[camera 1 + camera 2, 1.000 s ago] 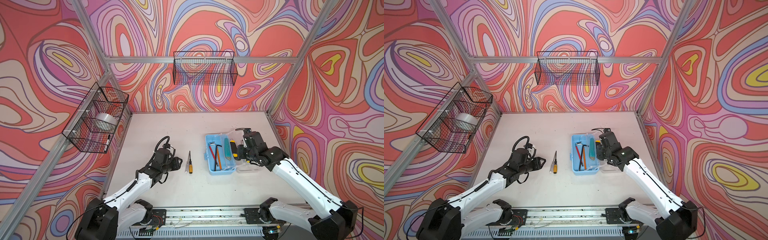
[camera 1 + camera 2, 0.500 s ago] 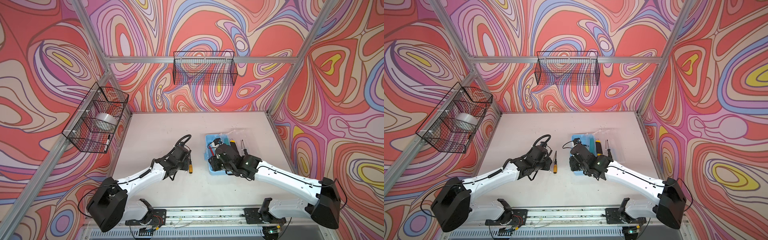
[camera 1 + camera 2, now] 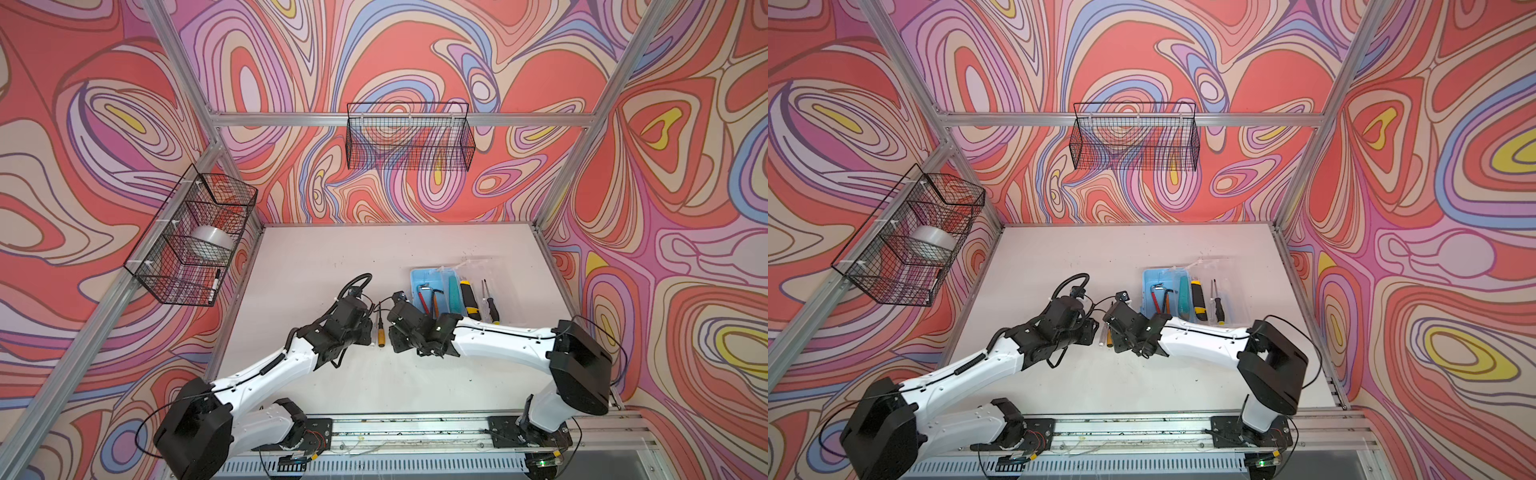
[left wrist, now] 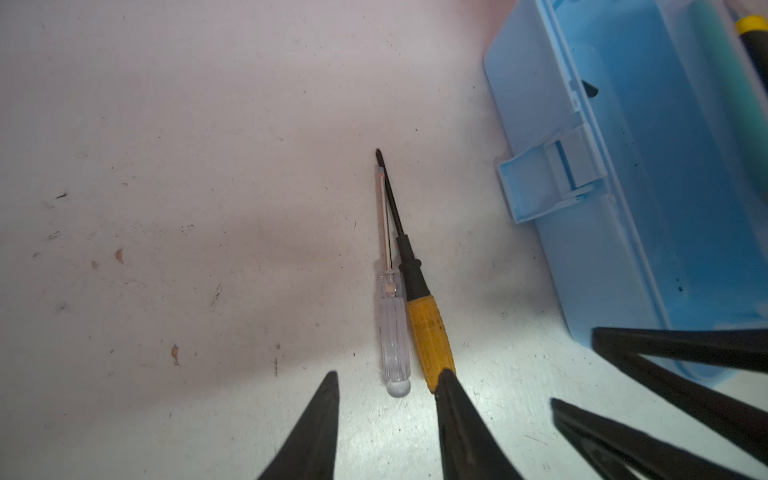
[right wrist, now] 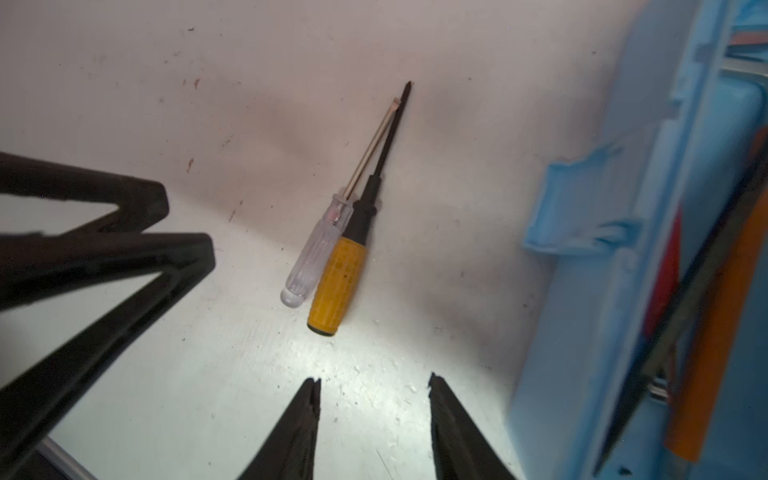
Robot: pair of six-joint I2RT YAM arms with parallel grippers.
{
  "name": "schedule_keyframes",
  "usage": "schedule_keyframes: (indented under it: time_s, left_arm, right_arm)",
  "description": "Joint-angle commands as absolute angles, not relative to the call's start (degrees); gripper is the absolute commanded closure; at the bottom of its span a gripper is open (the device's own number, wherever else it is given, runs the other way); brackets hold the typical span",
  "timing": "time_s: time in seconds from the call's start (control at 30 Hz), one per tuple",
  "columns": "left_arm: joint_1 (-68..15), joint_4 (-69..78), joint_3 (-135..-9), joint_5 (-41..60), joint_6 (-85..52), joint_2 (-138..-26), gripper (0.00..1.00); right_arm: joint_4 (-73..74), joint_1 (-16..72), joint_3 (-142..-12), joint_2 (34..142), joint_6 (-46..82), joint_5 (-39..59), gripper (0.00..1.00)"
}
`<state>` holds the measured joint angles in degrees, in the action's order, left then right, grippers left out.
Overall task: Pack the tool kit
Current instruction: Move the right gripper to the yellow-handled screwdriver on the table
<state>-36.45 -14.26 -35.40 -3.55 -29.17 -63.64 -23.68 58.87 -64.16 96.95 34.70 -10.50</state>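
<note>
Screwdrivers lie as a pair on the white table [image 3: 332, 257], touching along their length, tips toward the far wall and handles toward the near edge: a clear-handled screwdriver [image 4: 392, 332] on the left and a yellow-handled screwdriver [image 4: 428, 332] on the right. They rest just left of the blue box [image 4: 623, 208], apart from its wall and level with its front latch. Both arms reach in low over the pair from opposite sides. The left gripper [image 4: 388, 374] has its jaws apart with nothing clamped; its fingers straddle the butt of the clear handle, and one fingertip overlaps the end of the yellow handle, though whether it touches cannot be told. The right gripper [image 5: 374, 378] also has its jaws apart and empty, hanging just short of the handles' near ends, between the pair and the box. In both top views the box sits on the right half of the table with its clear lid [image 3: 486, 270] swung open to the right. Red and dark hex keys [image 3: 428, 297] and a teal knife [image 3: 454, 293] lie inside it. A yellow-and-black knife [image 3: 469, 299] and a black-handled screwdriver [image 3: 490, 305] lie just right of the blue part, within the lid's outline.
</note>
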Motion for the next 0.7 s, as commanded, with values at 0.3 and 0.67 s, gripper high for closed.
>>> schedule_keyframes:
  time_s: [0.3, 0.67]
  left_arm:
    - [-29.8, -14.8, -24.8, 0.8, -31.9, -50.6, 0.6]
    - [-29.9, -13.8, -24.3, 0.5, -31.6, -51.6, 0.61]
  right_arm:
    - [-26.1, 59.5, -75.2, 110.8, 31.7, -11.9, 0.54]
    - [-29.3, 59.5, -78.3, 116.3, 31.1, -14.2, 0.6]
